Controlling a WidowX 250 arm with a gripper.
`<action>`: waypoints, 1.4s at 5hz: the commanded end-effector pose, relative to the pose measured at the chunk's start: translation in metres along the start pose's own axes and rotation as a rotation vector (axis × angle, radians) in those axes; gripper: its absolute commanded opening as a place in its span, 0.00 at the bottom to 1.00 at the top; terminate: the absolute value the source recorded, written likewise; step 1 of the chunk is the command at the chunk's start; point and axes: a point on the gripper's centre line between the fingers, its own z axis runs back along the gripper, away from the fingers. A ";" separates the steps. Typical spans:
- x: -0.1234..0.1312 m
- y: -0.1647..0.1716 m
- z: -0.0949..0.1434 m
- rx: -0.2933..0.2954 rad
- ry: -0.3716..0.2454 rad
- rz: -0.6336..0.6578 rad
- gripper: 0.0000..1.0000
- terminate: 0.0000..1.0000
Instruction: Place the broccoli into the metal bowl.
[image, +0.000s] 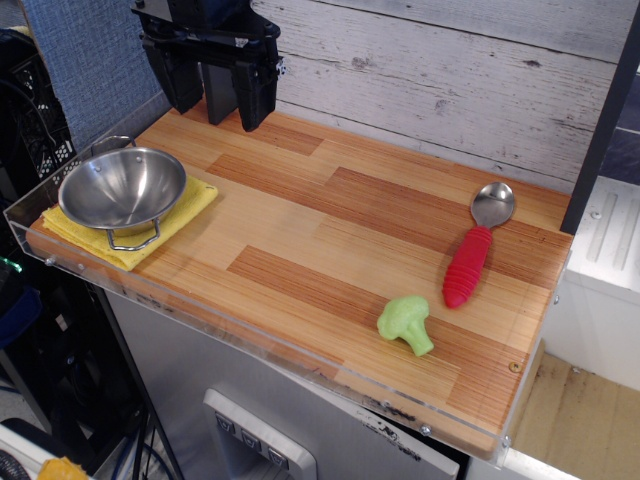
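Pincer (218, 95) top cropped by upper edge — yellow cloth (190, 205) mostly under bowl (122, 187)

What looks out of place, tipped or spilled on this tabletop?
Nothing stands out. The metal bowl sits upright and empty on the yellow cloth, the broccoli lies near the front edge, the spoon beside it, and the claw hangs clear above.

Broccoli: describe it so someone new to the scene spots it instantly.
Start at the wooden tabletop and go to its near right corner. The broccoli lies there on its side, just in front of the red-handled spoon. It is the only green item, small and bumpy-headed with a short thick stem.
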 end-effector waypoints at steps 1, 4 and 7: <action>0.000 0.000 0.000 0.000 0.000 0.000 1.00 0.00; -0.024 -0.070 -0.022 -0.008 0.008 -0.307 1.00 0.00; -0.047 -0.130 -0.089 0.038 0.123 -0.557 1.00 0.00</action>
